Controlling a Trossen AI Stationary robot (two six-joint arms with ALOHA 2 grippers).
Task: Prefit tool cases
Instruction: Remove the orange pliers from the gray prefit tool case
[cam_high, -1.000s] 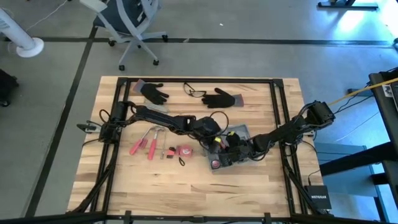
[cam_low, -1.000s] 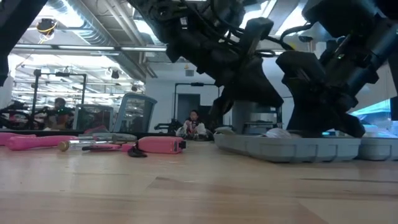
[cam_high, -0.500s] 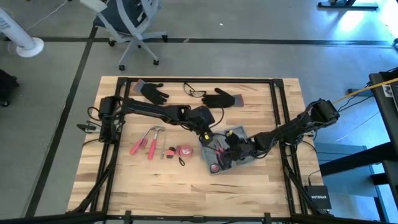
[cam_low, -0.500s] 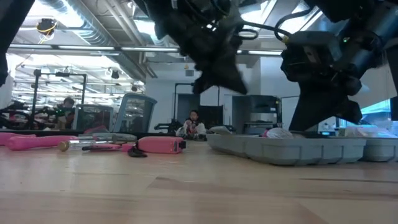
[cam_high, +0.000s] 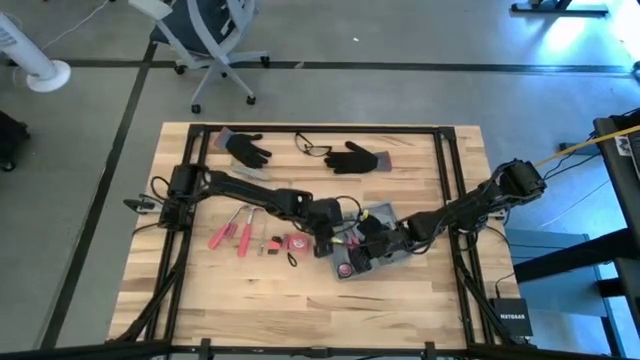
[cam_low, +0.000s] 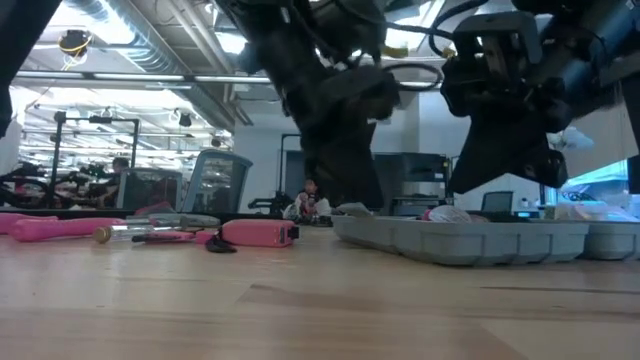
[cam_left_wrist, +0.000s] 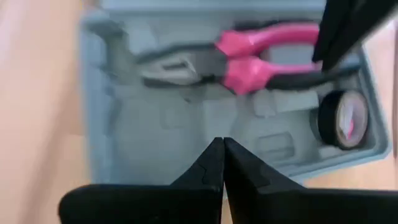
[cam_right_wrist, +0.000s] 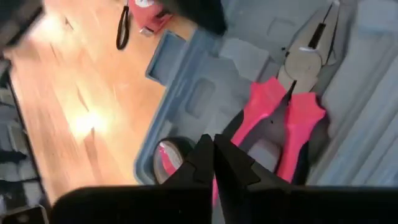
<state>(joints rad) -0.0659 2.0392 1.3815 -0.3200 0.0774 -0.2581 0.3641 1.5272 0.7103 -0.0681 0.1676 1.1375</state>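
High view shows the open tool case (cam_high: 372, 245) lying flat on the wooden counter (cam_high: 300, 300), right of centre, with both arms meeting over it. Left end effector (cam_high: 325, 243) sits at the case's left edge, and its wrist view shows the two dark fingers (cam_left_wrist: 214, 165) pressed together, holding nothing, above the moulded grey slots. Right end effector (cam_high: 362, 232) hangs over the middle of the case; its own fingers (cam_right_wrist: 208, 158) are pressed together too, empty, just above the pink-handled pliers (cam_right_wrist: 283, 115) that lie in their slot. A roll of black tape (cam_left_wrist: 341, 118) rests in a round pocket near one corner of the case.

Left of the case on the bare wood lie loose pink-handled tools (cam_high: 230, 232) and a small red tape measure (cam_high: 295, 242). Two black gloves (cam_high: 245, 148) and a pair of safety glasses (cam_high: 312, 148) rest along the far edge of the counter, well apart from the case.

Low view shows the case's grey rim (cam_low: 460, 238) resting flat on the wood.
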